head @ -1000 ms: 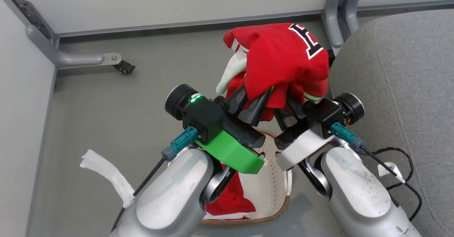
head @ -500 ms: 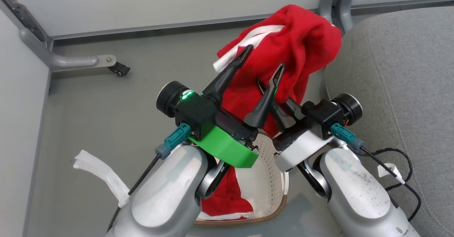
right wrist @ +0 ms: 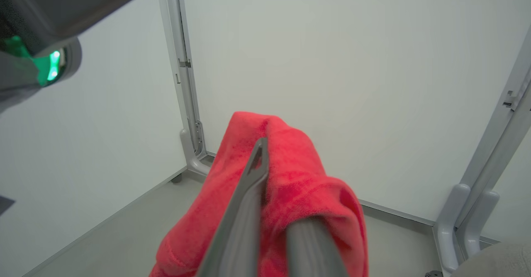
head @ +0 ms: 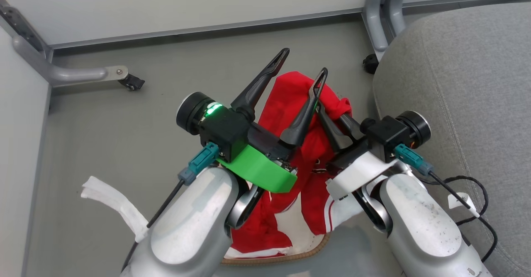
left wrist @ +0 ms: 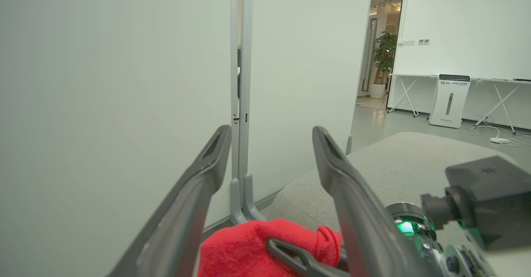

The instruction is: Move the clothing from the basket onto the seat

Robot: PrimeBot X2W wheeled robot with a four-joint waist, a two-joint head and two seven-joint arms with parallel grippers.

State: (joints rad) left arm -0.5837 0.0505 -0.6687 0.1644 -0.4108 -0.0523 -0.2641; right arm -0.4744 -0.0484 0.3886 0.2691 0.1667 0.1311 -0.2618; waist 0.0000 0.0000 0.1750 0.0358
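- Grey floor [head: 124,136] lay under my arms, closed by white partition panels [head: 186,3] that stood on metal legs [head: 83,74] with small casters.
- My left tool [head: 303,62] was spread wide and carried nothing. In the left wrist view its two fingers [left wrist: 193,194] stood well apart, with the white panel between them in the background.
- My right tool [head: 327,115] was pressed together on the red clothing [head: 290,98]. In the right wrist view the clothing [right wrist: 298,165] was folded over one finger and the other finger lay against it.
- From this pinch the clothing hung down to the basket [head: 286,258]. Its upper part was in the air between my two tools, and its lower part lay inside the basket with more red and white fabric.
- The basket stood on the floor between my forearms, which hid much of it, and near the seat [head: 456,82].
- The seat was at my right. The lifted clothing was near its rounded edge but apart from it.
- A white strip hung from my left arm's cable, and a black cable [head: 464,177] of my right arm looped in front of the near part of the seat.
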